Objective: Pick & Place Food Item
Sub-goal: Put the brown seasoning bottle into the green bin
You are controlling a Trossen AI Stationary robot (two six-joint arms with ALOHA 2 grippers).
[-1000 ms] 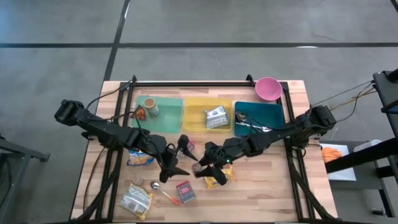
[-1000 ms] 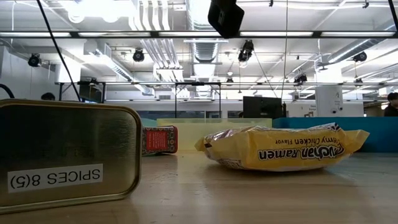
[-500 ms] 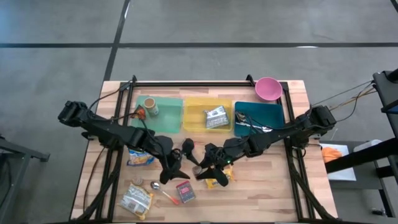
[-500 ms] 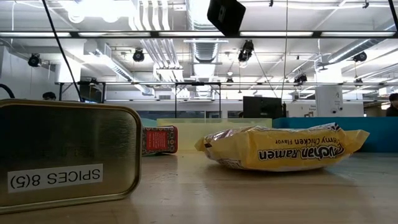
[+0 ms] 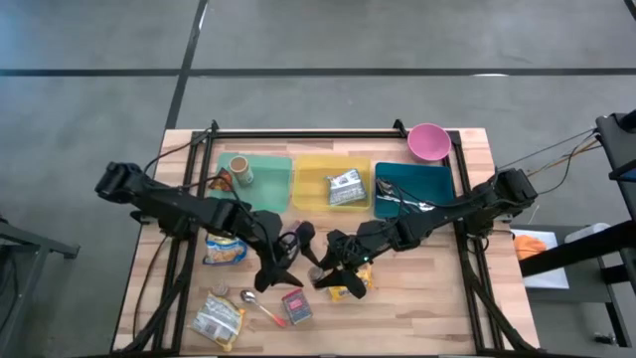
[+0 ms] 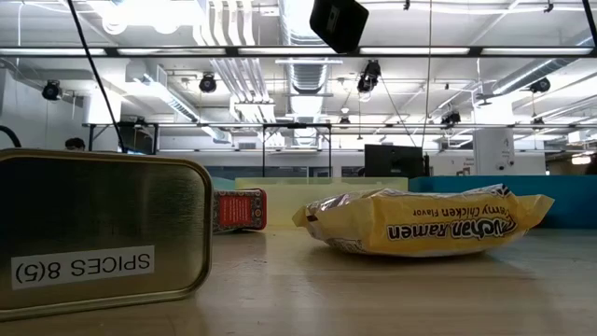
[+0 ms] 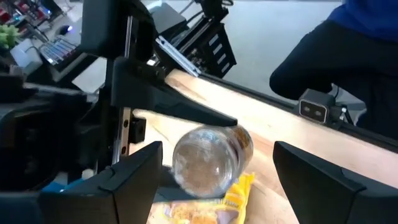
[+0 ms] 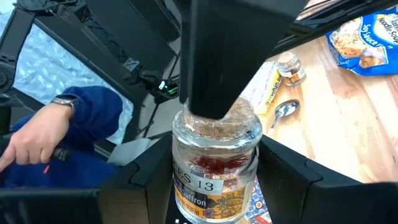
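Held item: a glass spice jar (image 8: 216, 155) with a label reading "13", saffron-coloured contents, raised above the middle of the desk (image 5: 427, 288), over the yellow ramen packet (image 5: 347, 286).
Right end effector (image 8: 214, 174): its two fingers are partly closed around the jar body, one on each side, carrying it.
Left end effector (image 7: 214, 180): fingers spread wide with the jar between them, not touching as far as I can tell.
Step, as judged: looks like a handover or a two-arm adjustment of the jar above the desk; no placement made yet.
Risk, slip: smooth round glass held on two narrow fingers could rotate or drop onto the ramen packet if the grip loosens before the other arm has it.
Risk, collision: the two arms meet nose to nose; a small misalignment would knock the jar sideways or strike finger on finger.
Risk, lid: a dark part crosses over the jar top in the right wrist view; I cannot tell what it is.
Around: a red packet (image 5: 295, 306), a spoon (image 5: 252, 298) and a small jar (image 8: 290, 67) lie near the front; another noodle bag (image 5: 225, 251) sits under the left arm.
Trays: green tray (image 5: 266, 184), yellow tray (image 5: 313, 184) and teal tray (image 5: 437, 184) along the back; pink bowl (image 5: 428, 141) behind them.
In the way: the clutter beneath still leaves plenty of bare wood for setting down.
Beyond: a person's hand (image 8: 28, 146) in a blue sleeve past the edge.
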